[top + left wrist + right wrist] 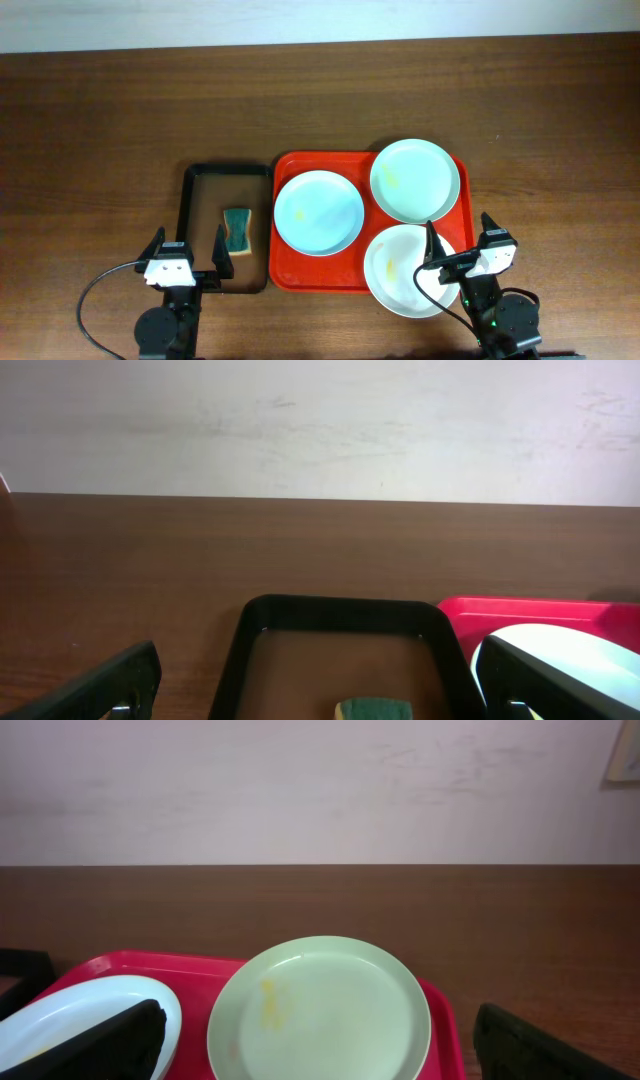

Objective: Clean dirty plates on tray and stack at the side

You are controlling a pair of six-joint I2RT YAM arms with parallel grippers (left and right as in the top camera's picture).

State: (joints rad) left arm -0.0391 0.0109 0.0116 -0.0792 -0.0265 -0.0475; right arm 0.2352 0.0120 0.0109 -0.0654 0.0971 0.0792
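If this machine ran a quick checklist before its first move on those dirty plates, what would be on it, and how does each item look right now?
1. Left gripper open and empty: ok.
2. Right gripper open and empty: ok.
3. Sponge within reach, lying in the black tray: ok.
4. All three plates visible, blue plate, green plate, white plate: ok.
5. Plates fully on the red tray: not ok, the white one overhangs its front edge.
6. Smears located: yellowish marks visible on all three; ok.
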